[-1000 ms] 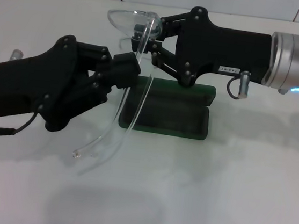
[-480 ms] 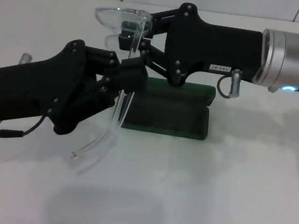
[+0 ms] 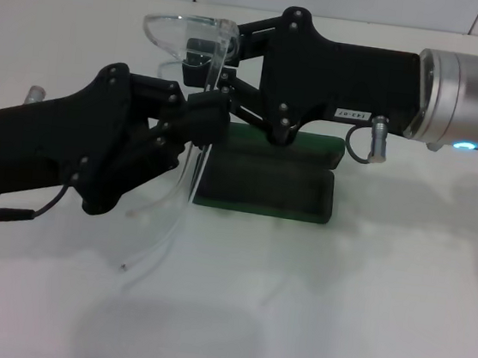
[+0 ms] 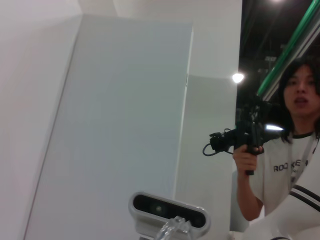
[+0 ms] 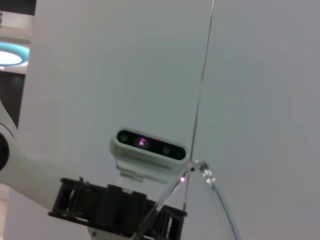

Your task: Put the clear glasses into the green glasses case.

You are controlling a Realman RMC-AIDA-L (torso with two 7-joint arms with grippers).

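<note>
The clear glasses (image 3: 186,33) hang in the air above the table's left-middle, front uppermost and thin arms (image 3: 167,223) trailing down toward the table. My right gripper (image 3: 216,51) reaches in from the right and is shut on the glasses' front. My left gripper (image 3: 208,117) comes up from the left, just below it, shut against the glasses' arms near the hinges. The green glasses case (image 3: 266,187) lies open on the table behind and to the right of the glasses, its lid (image 3: 312,148) standing up at the back. The right wrist view shows the see-through arms (image 5: 216,196) and the black left gripper (image 5: 116,207).
A white table (image 3: 362,314) spreads around the case. The left wrist view looks upward at white wall panels, the right arm's wrist camera (image 4: 167,212) and a person (image 4: 295,150) holding a camera rig at the right.
My right gripper has drifted a little to the left with the glasses. The glasses' arms have swung lower and closer together, their tips now nearer the table.
</note>
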